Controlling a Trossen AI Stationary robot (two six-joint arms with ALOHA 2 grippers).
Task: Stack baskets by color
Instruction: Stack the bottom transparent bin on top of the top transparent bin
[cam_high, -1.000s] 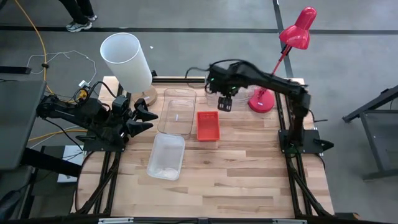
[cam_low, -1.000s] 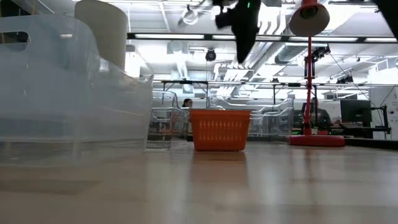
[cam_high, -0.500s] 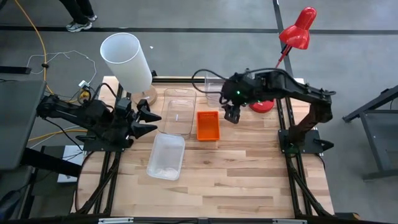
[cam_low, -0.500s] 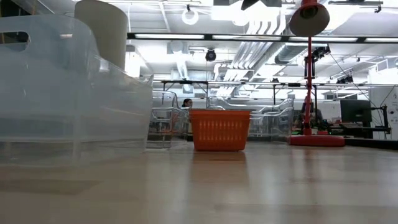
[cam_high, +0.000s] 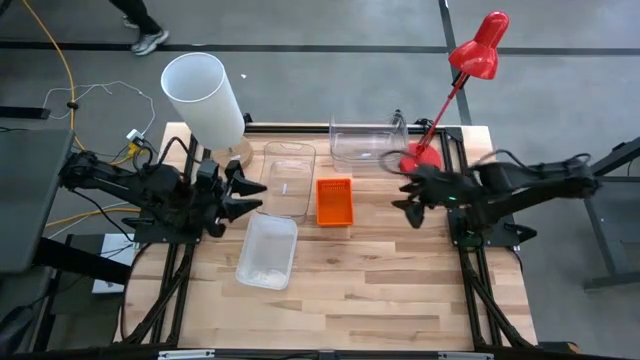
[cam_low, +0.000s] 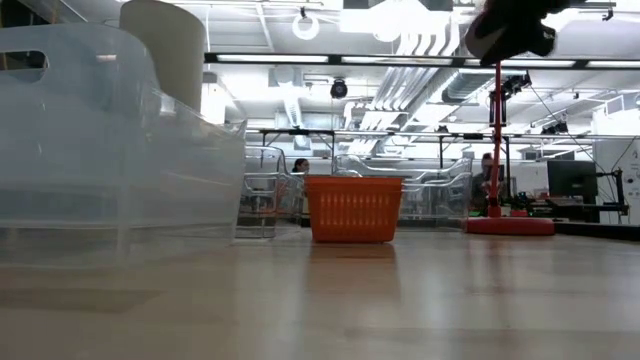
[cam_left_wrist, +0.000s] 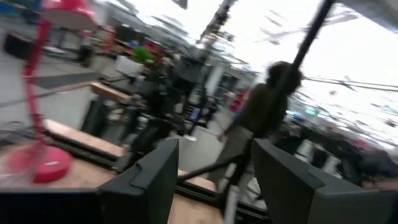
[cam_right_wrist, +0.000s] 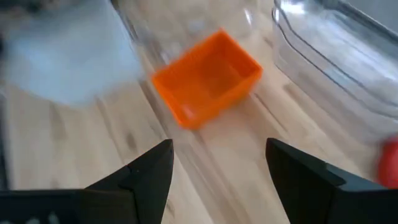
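Observation:
An orange basket (cam_high: 334, 201) (cam_low: 353, 208) (cam_right_wrist: 208, 78) stands on its bottom at the middle of the table. One clear bin (cam_high: 288, 178) lies just left of it. A second clear bin (cam_high: 267, 250) sits nearer the front, and a third (cam_high: 365, 143) (cam_right_wrist: 329, 56) stands at the far edge by the lamp. My left gripper (cam_high: 255, 197) (cam_left_wrist: 214, 186) hovers open at the left, beside the clear bins. My right gripper (cam_high: 408, 196) (cam_right_wrist: 217, 180) hangs open above the table's right side, right of the orange basket, with nothing between its fingers.
A white cylindrical lampshade (cam_high: 203, 95) stands at the far left corner. A red desk lamp has its base (cam_high: 421, 160) at the far right. Bare wood (cam_high: 380, 280) fills the near half of the table. A person walks beyond the far edge.
My right gripper has swept quickly from above the far clear bin toward the table's right edge, turning and tipping as the arm folded back. The baskets and bins have stayed where they were.

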